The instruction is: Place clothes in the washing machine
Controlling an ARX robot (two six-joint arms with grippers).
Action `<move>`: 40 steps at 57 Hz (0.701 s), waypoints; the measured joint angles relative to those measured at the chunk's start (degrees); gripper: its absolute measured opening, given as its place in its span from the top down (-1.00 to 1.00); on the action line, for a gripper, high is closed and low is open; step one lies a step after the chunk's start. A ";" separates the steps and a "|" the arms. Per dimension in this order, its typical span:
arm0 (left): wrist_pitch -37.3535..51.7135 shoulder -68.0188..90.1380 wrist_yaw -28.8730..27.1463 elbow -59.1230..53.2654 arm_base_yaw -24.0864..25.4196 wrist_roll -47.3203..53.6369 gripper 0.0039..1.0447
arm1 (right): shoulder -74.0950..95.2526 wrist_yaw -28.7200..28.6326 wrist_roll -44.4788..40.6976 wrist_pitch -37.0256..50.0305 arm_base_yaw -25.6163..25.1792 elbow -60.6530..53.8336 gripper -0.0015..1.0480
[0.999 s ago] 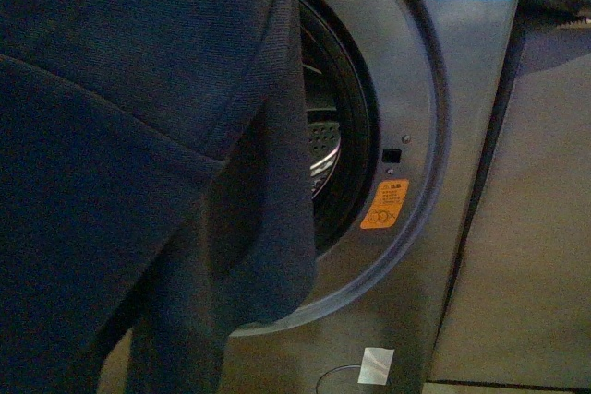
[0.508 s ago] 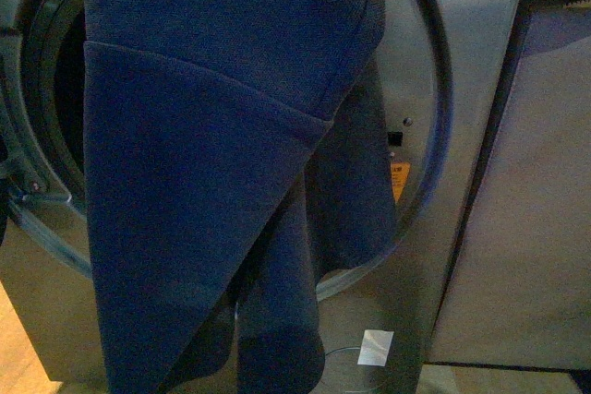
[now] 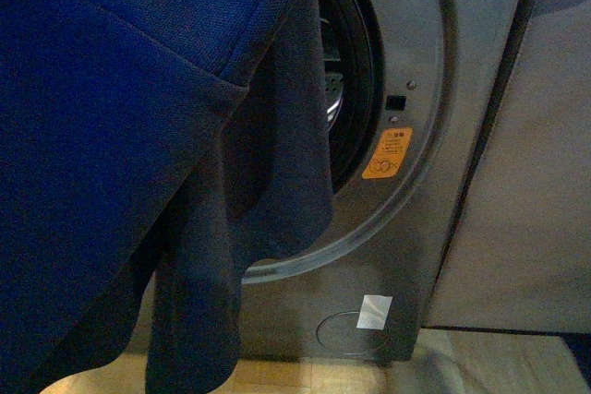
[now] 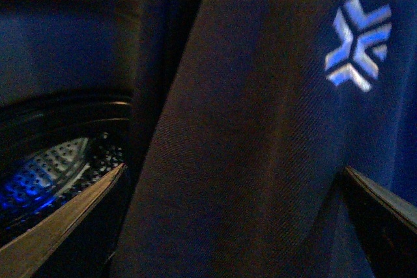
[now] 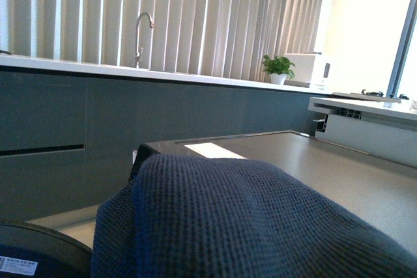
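Navy knit clothes (image 3: 111, 163) hang twelve-to-six before the washing machine (image 3: 434, 256), its drum (image 3: 334, 103) showing at their three o'clock; cloth fills your left gripper (image 4: 234, 167) and buries the right gripper, so neither grip can be confirmed.

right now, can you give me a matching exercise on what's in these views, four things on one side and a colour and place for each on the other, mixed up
Things
1. clothes
2. warning sticker
3. potted plant
4. tap

Colour and place
A. orange, on the washing machine front, beside the porthole
B. silvery, standing on the long white counter
C. navy, hanging across the porthole
D. green, on the same counter

Pairs: 1-C, 2-A, 3-D, 4-B
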 joint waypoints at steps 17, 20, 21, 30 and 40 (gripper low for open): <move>8.02 3.80 7.26 1.38 -2.99 -4.96 -0.88 | 0.00 0.00 0.00 0.00 0.00 0.00 0.89; 7.89 3.96 7.28 1.44 -4.20 -4.90 -0.88 | 0.00 0.02 0.00 0.00 0.00 0.00 0.89; 7.34 4.02 7.08 1.46 -4.68 -4.72 -0.88 | 0.00 0.02 0.00 0.00 0.00 0.00 0.89; 4.33 5.49 3.93 2.29 -9.33 -2.67 -0.88 | 0.00 0.02 0.00 0.00 0.00 0.00 0.89; 1.14 6.67 -0.85 4.31 -13.68 0.28 -0.88 | 0.00 0.04 0.00 0.00 0.00 0.00 0.89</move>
